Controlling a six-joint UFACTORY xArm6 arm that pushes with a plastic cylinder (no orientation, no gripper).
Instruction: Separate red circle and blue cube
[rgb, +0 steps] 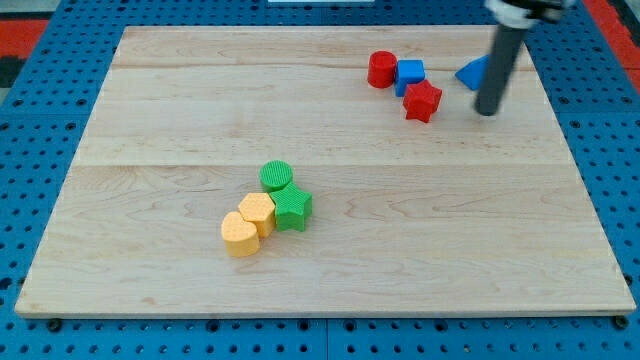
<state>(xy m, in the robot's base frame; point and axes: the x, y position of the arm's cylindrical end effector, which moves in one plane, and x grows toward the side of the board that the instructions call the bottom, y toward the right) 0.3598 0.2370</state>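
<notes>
Camera view, red circle (381, 69) touching blue cube (409, 75), both left of tool tip (486, 111)

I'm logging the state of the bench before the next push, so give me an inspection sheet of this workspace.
Surface: pale wooden board with plank seams, lying flat.
Job's things: red circle and blue cube side by side and touching near the view's top right, not yet separated.
Clutter: red star just below the blue cube; blue triangle partly behind the rod; green circle, green star, yellow hexagon and yellow heart clustered left of centre.
Grippers: none fitted; my tip is right of the red star, touching no block.
Cables: nothing seen.
Surroundings: blue pegboard around the board.
</notes>
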